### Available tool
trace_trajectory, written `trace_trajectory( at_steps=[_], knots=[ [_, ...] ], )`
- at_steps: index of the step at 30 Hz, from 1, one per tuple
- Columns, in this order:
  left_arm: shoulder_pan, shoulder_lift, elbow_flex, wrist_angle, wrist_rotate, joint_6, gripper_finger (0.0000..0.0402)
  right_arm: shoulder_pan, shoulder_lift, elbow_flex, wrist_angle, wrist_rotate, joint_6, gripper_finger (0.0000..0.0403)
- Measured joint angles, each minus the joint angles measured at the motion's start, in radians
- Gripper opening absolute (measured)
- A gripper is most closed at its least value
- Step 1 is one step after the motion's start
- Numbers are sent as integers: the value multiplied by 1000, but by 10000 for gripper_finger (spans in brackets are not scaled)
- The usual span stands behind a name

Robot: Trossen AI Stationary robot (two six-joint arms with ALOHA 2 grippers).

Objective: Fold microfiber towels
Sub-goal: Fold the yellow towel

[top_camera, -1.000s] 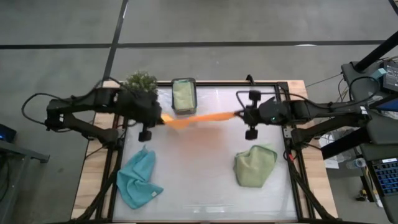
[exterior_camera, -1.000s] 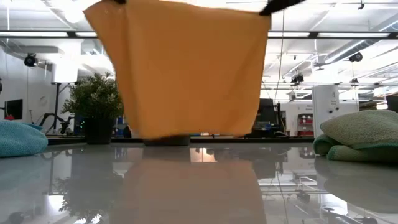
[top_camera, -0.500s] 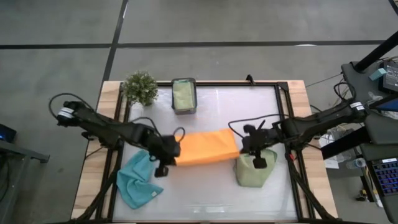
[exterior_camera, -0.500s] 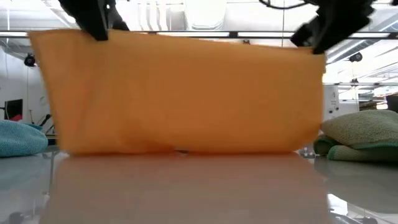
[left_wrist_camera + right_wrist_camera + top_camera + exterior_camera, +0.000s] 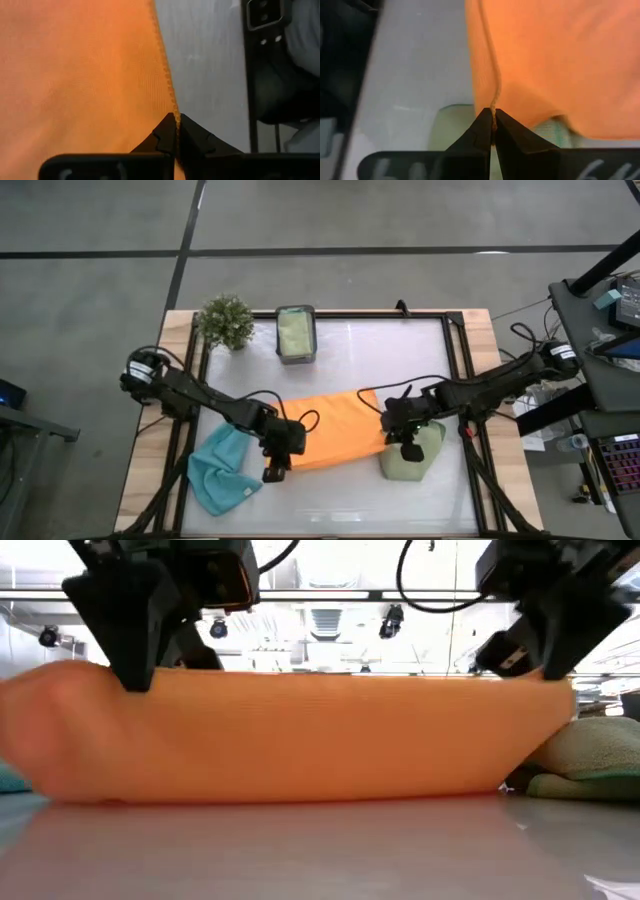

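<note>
The orange microfiber towel (image 5: 335,430) is stretched between my two grippers at mid-table. Its far part lies on the table and its near edge is held up, as the low view shows (image 5: 300,740). My left gripper (image 5: 277,463) is shut on its near left corner, my right gripper (image 5: 398,435) on its near right corner. A light blue towel (image 5: 222,470) lies bunched at the near left. A sage green towel (image 5: 412,458) lies bunched at the near right, just under my right gripper. My left gripper pinches the orange towel's stitched edge (image 5: 171,107) between its two fingertips, slanting down from the far left. The cloth runs away from the fingers onto the table. My right gripper pinches the stitched edge at the other corner (image 5: 494,102) between its fingertips, slanting down from the right. The held edge is drawn fairly straight between the two grippers and stays above the table.
A small dark box (image 5: 296,333) holding a green cloth stands at the far edge, with a potted plant (image 5: 226,320) to its left. Bare tabletop (image 5: 390,365) lies between these and the orange towel. A black frame rail (image 5: 460,380) borders the right side.
Both grippers have come down and toward the table's near edge, tipping downward, still shut on the towel's top corners. The orange towel, which hung upright near the far edge, now trails behind them, its lower part laid out on the table.
</note>
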Motion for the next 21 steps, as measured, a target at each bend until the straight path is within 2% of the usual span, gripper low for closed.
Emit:
trace_trajectory(
  at_steps=[9, 18, 21],
  knots=[
    [82, -49, -9, -214, -123, 72, 0, -116, 26, 18, -22, 163, -73, 8],
    [185, -53, -24, -234, -175, 212, 0, -227, 36, 17, -33, 198, -131, 8],
    [221, -54, -25, -238, -200, 262, 0, -247, 37, 17, -36, 245, -139, 8]
  ],
)
